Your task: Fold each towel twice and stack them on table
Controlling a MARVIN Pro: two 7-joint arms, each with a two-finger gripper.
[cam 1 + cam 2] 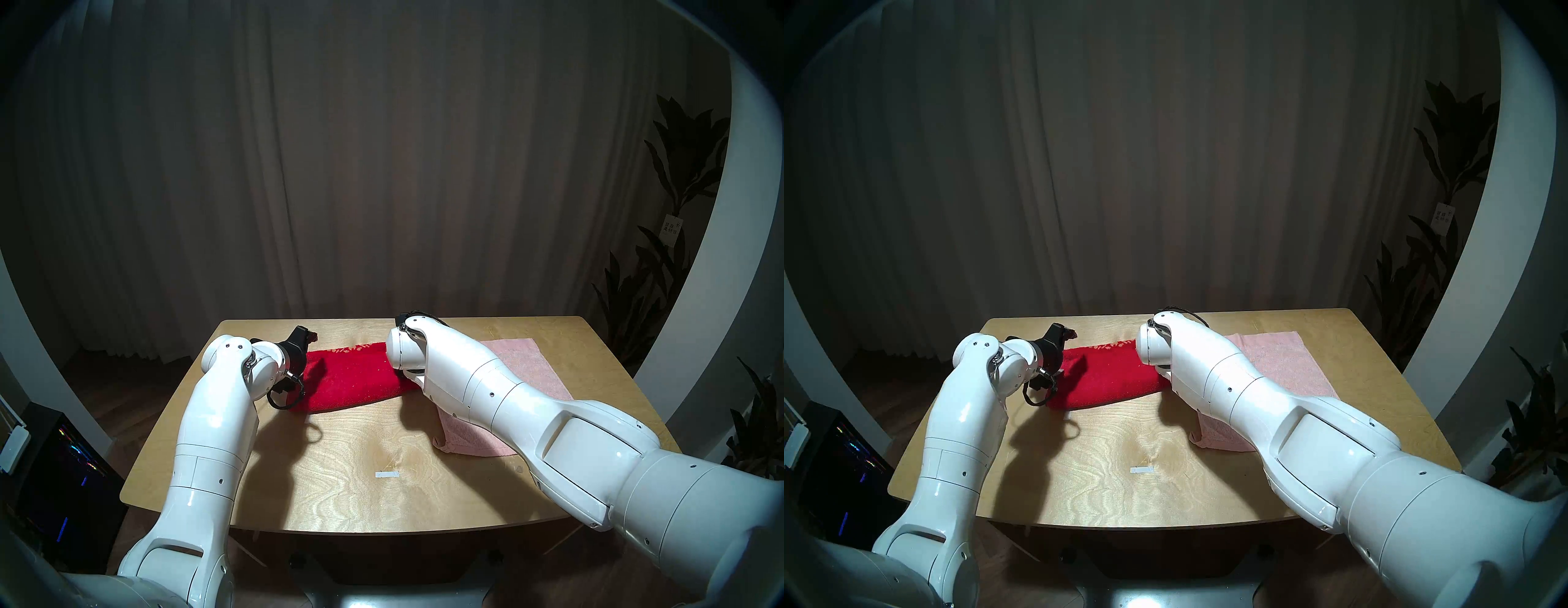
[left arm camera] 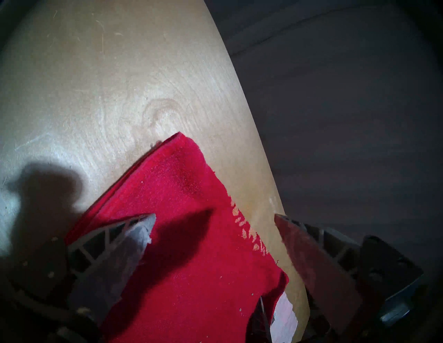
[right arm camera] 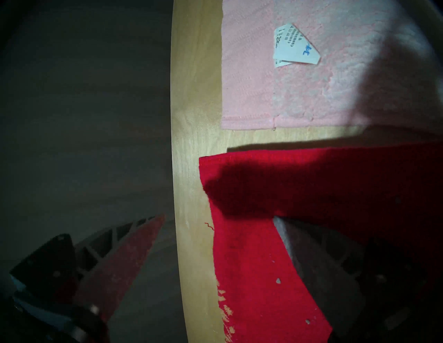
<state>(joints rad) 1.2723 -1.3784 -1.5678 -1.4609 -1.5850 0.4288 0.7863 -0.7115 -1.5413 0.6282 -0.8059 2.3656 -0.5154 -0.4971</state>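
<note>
The red towel [image 1: 352,378] [image 1: 1110,378] lies folded at the far middle of the table [image 1: 360,467], its gold pattern along the far edge. My left gripper [image 1: 307,335] [image 2: 214,215] hovers open over its far left corner [image 2: 182,239], one finger above the cloth and the other beyond its far edge. In the right wrist view my right gripper [image 3: 219,217] stands open at the towel's far right corner [image 3: 311,186]; the head views hide it behind the wrist. The pink towel [image 1: 522,352] [image 1: 1280,352] [image 3: 311,91] lies spread to the right, partly under my right arm.
A white label [image 3: 294,45] lies on the pink towel. A small strip of white tape [image 1: 387,474] is stuck near the table's front middle. Dark curtains hang behind; plants [image 1: 679,170] stand at the right and a dark cabinet [image 1: 63,467] at the left.
</note>
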